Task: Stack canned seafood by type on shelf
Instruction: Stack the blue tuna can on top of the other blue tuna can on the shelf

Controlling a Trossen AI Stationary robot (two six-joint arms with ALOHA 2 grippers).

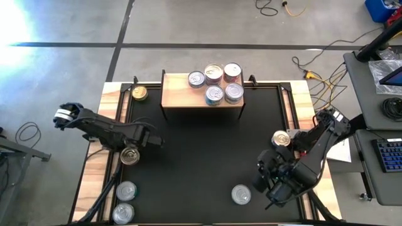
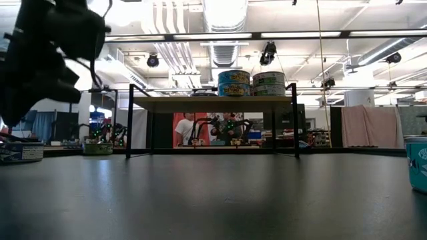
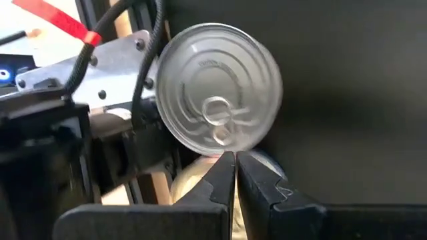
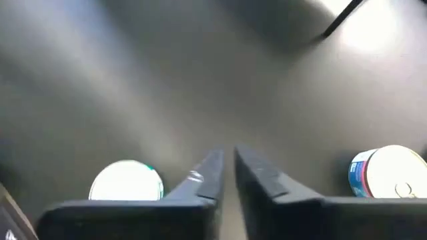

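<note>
While left arm (image 1: 103,130) reaches inward, jaws closed empty, right arm (image 1: 295,166) folded, jaws nearly together, empty.

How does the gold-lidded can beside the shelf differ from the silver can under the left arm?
The gold-lidded can has a yellowish lid; the silver can has a plain grey one. The gold one stands alone at the far left corner near the shelf; the silver one lies by the left hand. Both are small, round and flat.

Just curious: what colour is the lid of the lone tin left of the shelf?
Gold, unlike the silver ones: the tin shows best in the high view.
</note>
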